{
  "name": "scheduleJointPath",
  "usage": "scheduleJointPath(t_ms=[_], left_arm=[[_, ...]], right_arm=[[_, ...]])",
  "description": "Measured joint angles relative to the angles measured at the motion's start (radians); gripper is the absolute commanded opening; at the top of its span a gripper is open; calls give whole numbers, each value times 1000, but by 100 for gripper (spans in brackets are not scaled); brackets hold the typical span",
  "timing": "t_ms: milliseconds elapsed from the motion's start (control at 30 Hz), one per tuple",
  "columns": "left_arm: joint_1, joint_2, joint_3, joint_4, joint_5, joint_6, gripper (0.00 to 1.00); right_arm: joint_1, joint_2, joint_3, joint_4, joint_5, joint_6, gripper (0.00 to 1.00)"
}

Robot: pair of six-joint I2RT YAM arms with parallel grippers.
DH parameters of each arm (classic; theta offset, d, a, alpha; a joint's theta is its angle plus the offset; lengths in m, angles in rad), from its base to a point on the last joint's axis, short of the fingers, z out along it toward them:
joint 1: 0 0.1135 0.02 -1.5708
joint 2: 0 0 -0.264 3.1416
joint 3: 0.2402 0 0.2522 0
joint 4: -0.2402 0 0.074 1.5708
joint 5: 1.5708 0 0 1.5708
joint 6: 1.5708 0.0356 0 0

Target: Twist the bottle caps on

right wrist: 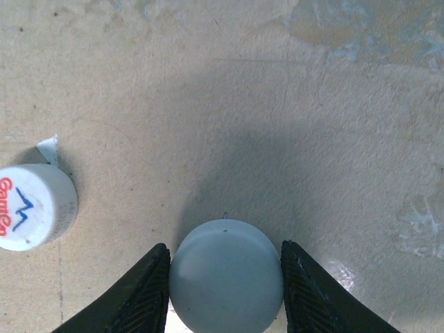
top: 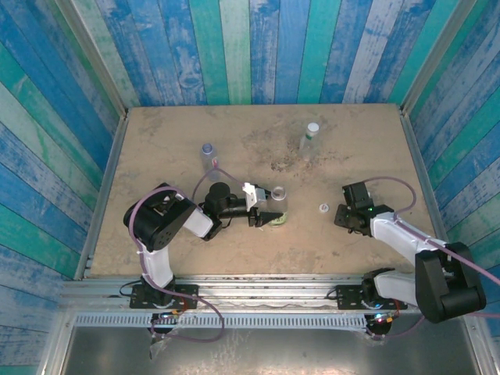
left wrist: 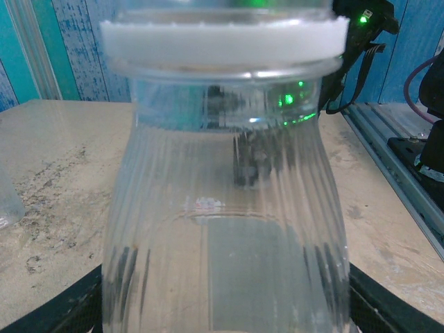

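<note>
Now, right fingers (right wrist: pixel 142 295) snug against pale cap (right wrist: pixel 226 274).

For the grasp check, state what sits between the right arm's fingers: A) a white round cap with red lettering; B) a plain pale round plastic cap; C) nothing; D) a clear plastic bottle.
B: the plain pale round plastic cap sits between the black fingers; the red-lettered white cap lies apart on the table.
</note>
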Motion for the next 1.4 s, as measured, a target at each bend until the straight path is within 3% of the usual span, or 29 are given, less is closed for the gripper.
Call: scheduleJointPath(t_ms=[500, 867, 1400], left_arm=[[0, 0, 0, -1, 0, 14, 67], [0, 0, 0, -5, 0, 23, 68], [0, 14, 10, -5, 7, 29, 67]], right_arm=[[159, 98, 204, -116, 13, -64, 44], [252, 128, 396, -238, -72, -134, 44], [395, 166, 705, -416, -82, -193, 44]])
